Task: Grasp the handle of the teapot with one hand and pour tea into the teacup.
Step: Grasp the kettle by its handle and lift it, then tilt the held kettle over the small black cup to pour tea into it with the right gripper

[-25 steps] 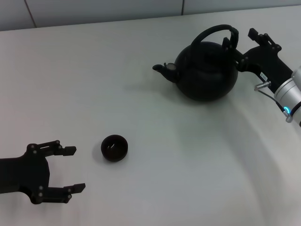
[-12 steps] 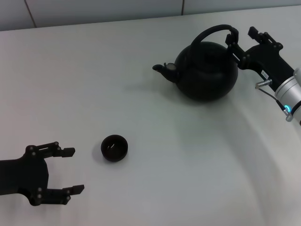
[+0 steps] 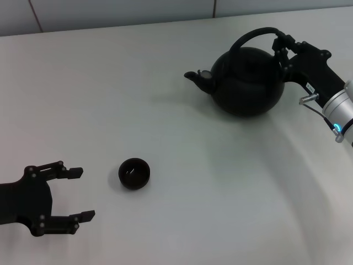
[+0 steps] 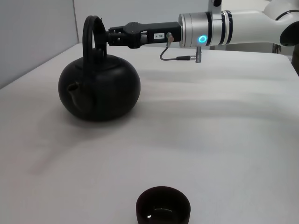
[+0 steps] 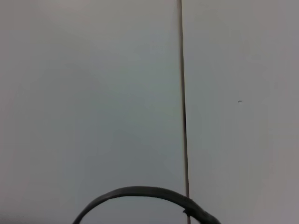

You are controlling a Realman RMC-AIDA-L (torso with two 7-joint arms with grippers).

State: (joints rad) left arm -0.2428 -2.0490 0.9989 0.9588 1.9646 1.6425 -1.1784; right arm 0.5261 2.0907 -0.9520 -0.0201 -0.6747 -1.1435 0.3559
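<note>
Black teapot [image 3: 246,81] has shifted slightly right at the table's far right since half a second ago; the right gripper [image 3: 282,47] now seems clenched on its handle [image 3: 255,35]. Left gripper [image 3: 74,193], fingers spread, stays beside the teacup [image 3: 134,173].

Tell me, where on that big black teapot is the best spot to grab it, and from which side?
Best by the handle, the arched loop standing upright over the teapot. Come from the side opposite the spout, so the spout points freely toward the teacup. The right gripper is already there, at the handle's rear end; the round body offers no hold.
</note>
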